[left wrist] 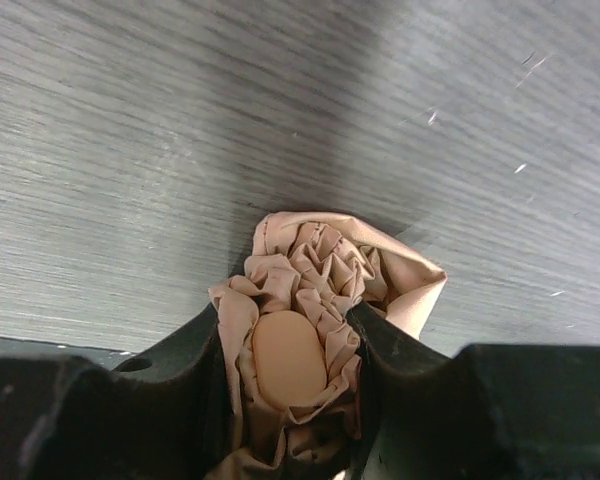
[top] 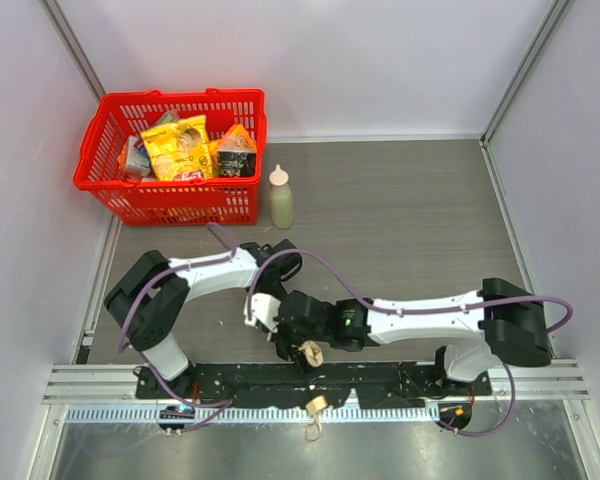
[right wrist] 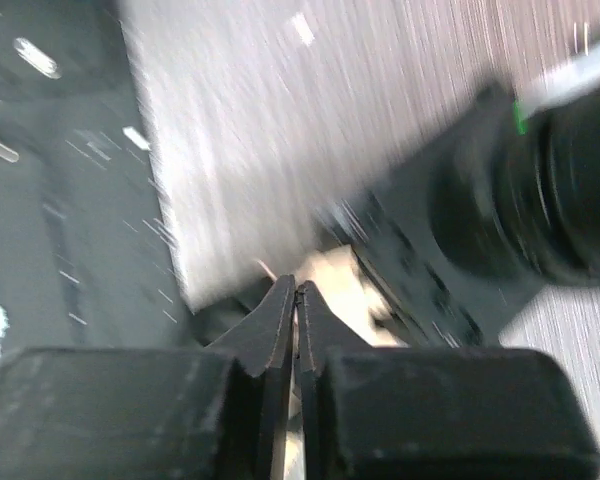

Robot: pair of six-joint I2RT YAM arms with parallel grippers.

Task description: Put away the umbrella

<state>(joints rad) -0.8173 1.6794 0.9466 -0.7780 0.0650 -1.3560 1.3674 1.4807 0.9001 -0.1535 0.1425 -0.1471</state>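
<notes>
The umbrella is a bunched beige bundle at the table's near edge, between the two wrists. Its thin shaft runs toward me to a pale knob handle with a cord loop over the black rail. My left gripper is shut on the folded beige fabric, with a smooth oval cap between its fingers. My right gripper is shut, tips together, right beside the beige fabric. That view is blurred, and I cannot tell whether anything thin is pinched.
A red basket with snack packets stands at the back left. A pale green squeeze bottle stands upright next to it. The black rail and metal edge run along the near side.
</notes>
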